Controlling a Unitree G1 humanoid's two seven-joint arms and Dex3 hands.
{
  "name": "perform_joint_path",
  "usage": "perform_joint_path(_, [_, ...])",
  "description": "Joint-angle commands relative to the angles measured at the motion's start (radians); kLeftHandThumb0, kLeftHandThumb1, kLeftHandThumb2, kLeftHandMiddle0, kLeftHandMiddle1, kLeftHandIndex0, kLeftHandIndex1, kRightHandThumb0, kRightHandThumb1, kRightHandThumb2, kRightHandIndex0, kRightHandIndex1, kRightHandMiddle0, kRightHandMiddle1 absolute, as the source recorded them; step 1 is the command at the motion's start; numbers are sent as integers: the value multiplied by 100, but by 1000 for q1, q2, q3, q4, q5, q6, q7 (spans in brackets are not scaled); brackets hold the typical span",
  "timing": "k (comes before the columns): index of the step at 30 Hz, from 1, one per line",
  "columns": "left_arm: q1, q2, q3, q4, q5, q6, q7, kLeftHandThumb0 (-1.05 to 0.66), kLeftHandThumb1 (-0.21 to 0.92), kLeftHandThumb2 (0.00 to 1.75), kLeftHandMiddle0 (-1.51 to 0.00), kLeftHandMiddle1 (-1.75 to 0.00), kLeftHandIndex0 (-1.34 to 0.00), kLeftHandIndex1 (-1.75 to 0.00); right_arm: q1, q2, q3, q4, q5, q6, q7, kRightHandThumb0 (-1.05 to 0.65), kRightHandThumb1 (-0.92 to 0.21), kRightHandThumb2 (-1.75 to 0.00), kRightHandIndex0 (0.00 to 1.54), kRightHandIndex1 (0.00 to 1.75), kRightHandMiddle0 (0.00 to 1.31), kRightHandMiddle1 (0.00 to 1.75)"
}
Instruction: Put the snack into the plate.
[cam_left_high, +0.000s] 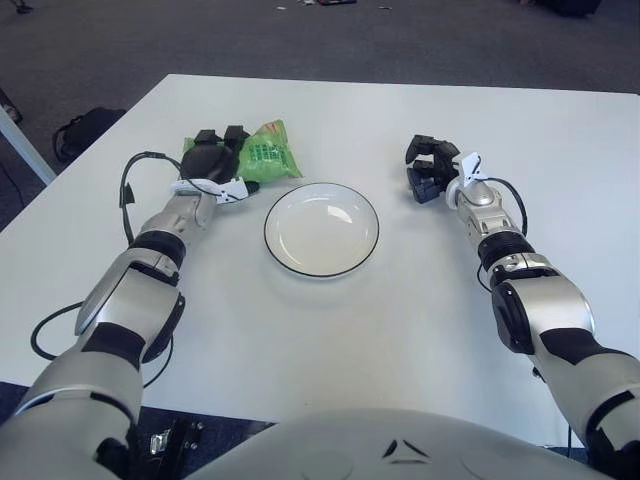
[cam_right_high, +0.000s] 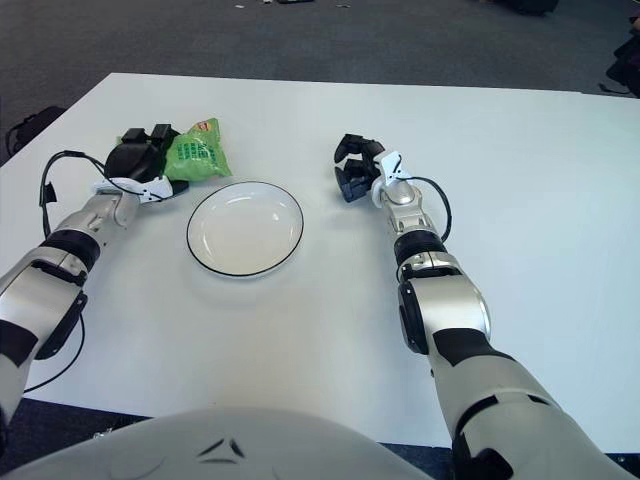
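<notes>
A green snack bag (cam_left_high: 268, 155) lies on the white table, just left of and behind the white plate with a black rim (cam_left_high: 322, 228). My left hand (cam_left_high: 213, 156) is on the bag's left half. Its black fingers (cam_left_high: 236, 134) curl over the bag, and a bit of green shows on the hand's far side. The bag is still on the table. The plate is empty. My right hand (cam_left_high: 430, 168) shows to the right of the plate, fingers relaxed and holding nothing.
The white table (cam_left_high: 400, 330) extends all around the plate. A black cable (cam_left_high: 128, 185) loops beside my left forearm. A dark bag (cam_left_high: 85, 128) lies on the floor beyond the table's left edge.
</notes>
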Motion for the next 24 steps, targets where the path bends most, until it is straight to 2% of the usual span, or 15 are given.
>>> perform_joint_path(1, [63, 12, -16, 51, -5, -26, -36, 0, 1, 157, -93, -146, -63, -175, 67, 9, 12, 50, -23, 65, 22, -1, 3, -170, 84, 175, 69, 170])
perform_joint_path(5, [18, 54, 14, -62, -40, -26, -102, 0, 3, 158, -89, -154, -61, -175, 67, 4, 14, 56, -27, 61, 32, -1, 2, -168, 84, 175, 69, 169])
perform_joint_path(11, [27, 95, 53, -225, -65, 9, -156, 0, 5, 158, -85, -160, -59, -175, 68, -1, 21, 62, -35, 45, 42, -1, 0, -166, 82, 175, 68, 168])
perform_joint_path(17, [-18, 148, 74, -298, -50, 2, -156, 0, 4, 160, -85, -162, -61, -175, 63, -3, 35, 69, -50, 41, 27, -1, 1, -167, 82, 175, 70, 168])
perform_joint_path(21, [-7, 191, 93, -432, -30, 9, -160, 0, 3, 161, -86, -163, -61, -175, 62, -4, 40, 72, -50, 42, 26, -1, 1, -166, 81, 175, 69, 168])
perform_joint_path(24, [56, 212, 144, -665, -33, 28, -172, 0, 3, 161, -86, -163, -61, -175, 62, -2, 38, 74, -46, 44, 32, -1, -1, -165, 80, 175, 69, 167])
